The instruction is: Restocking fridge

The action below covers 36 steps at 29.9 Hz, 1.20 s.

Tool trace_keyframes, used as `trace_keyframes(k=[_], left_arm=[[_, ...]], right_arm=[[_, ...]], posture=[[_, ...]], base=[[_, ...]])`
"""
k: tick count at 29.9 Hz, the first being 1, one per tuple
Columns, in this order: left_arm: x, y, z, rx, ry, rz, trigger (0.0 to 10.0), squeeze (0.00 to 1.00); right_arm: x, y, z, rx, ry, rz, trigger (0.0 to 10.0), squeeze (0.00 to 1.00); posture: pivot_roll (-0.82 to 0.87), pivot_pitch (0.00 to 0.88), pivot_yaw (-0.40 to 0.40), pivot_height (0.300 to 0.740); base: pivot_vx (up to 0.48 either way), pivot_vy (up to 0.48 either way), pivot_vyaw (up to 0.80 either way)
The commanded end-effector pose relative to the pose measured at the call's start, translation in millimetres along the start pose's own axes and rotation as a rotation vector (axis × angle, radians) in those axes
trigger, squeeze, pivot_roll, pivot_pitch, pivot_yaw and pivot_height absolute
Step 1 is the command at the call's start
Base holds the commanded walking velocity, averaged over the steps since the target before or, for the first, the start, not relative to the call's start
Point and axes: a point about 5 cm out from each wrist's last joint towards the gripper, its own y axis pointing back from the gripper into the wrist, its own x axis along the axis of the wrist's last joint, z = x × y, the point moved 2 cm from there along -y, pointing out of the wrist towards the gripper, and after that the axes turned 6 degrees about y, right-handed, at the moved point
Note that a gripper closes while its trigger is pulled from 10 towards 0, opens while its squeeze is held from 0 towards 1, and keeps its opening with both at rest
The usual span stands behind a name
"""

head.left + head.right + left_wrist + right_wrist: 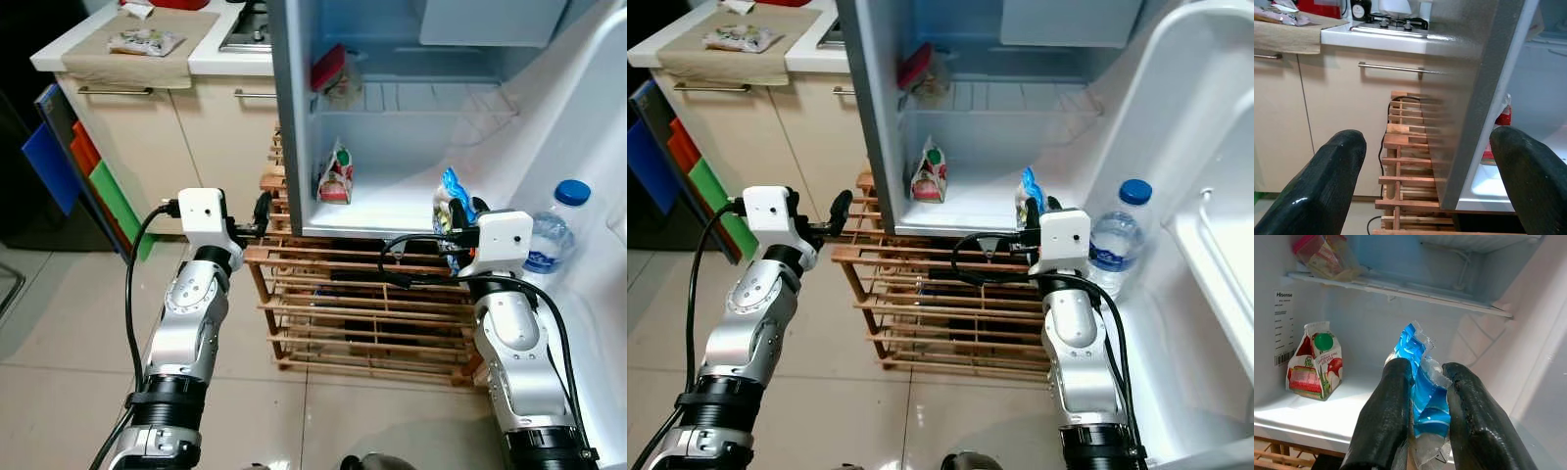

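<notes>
The fridge (290,117) stands open on a wooden rack (362,313), its door (1205,196) swung out to the robot's right. The right gripper (1422,401) is at the front edge of the bottom shelf (1308,413), near the shelf's right corner, its two fingers clamped on a blue-and-clear packet (1422,382) that stands up between them. In the right wrist view the packet's torn top rises above the fingertips.

A carton (335,176) with a green cap stands upright on the same shelf, towards the left wall, well apart from the packet. On the wire shelf (1400,289) above, at its left end, lies a bagged item (1322,257) with a red top. A water bottle (554,230) with a blue cap stands in the door's lower pocket, just beside the right wrist.

The left gripper (1435,176) is held outside the fridge, at the front edge of its left wall; its fingers are spread wide, both to the left of that wall's edge, gripping nothing.

To the left, a counter (59,54) carries a cloth (137,49) with a snack bag (145,41) lying on it, and a hob (245,29) beside the fridge.
</notes>
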Motion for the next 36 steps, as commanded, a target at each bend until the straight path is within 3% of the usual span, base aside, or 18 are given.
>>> trace_keyframes(k=[1,12,14,17,18,19,22,24,29,36], left_arm=[[-0.5,0.9,-0.8,0.006,-0.001,0.002,10.0,0.0],[5.3,0.3,-0.9,0.0,-0.017,0.04,10.0,0.0],[11.6,3.2,14.5,-0.105,-0.036,0.057,10.0,0.0],[13.4,5.6,22.9,-0.161,-0.04,0.06,10.0,0.0],[10.6,10.7,35.1,-0.245,-0.054,0.038,10.0,0.0],[10.6,10.7,35.1,-0.245,-0.054,0.038,10.0,0.0],[-16.8,21.5,64.5,-0.44,-0.088,-0.076,10.0,0.0],[-27.5,20.9,71.0,-0.49,-0.122,-0.111,10.0,0.0],[-26.3,17.9,72.9,-0.542,-0.123,-0.122,10.0,0.0],[-16.5,9.2,68.4,-0.507,-0.149,-0.091,10.0,0.0]], right_arm=[[8.5,-4.9,2.0,0.001,0.008,0.039,0.0,0.0],[14.7,-27.6,-18.8,0.009,-0.036,0.062,0.0,0.0],[17.6,-35.0,-19.0,-0.021,-0.019,0.068,0.0,0.0],[18.6,-37.5,-19.8,-0.026,-0.015,0.069,0.0,0.0],[19.6,-40.3,-22.1,-0.025,-0.019,0.072,0.0,0.0],[19.6,-40.3,-22.1,-0.025,-0.019,0.072,0.0,0.0],[19.1,-48.2,-28.4,-0.028,-0.03,0.07,0.0,0.0],[17.3,-51.7,-28.4,-0.044,-0.033,0.062,0.0,0.0],[18.0,-56.6,-26.1,-0.066,-0.04,0.058,0.0,0.0],[16.0,-58.8,-24.1,-0.099,-0.049,0.055,0.0,0.0]], posture=[[-0.14,0.018,0.03,0.74],[-0.11,0.014,0.021,0.74],[-0.1,0.014,0.022,0.74],[-0.1,0.015,0.022,0.74],[-0.09,0.019,0.021,0.74],[-0.09,0.019,0.021,0.74],[-0.07,0.033,0.016,0.74],[-0.07,0.033,0.016,0.74],[-0.06,0.037,0.029,0.74],[-0.08,0.033,0.04,0.74]], base=[[0.0,0.0,0.0],[0.0,0.0,0.0],[0.0,0.0,0.0],[0.0,0.0,0.0],[0.0,0.0,0.0],[0.0,0.0,0.0],[0.0,0.0,0.0],[0.0,0.0,0.0],[0.0,0.096,0.0],[0.0,0.274,-0.62]])
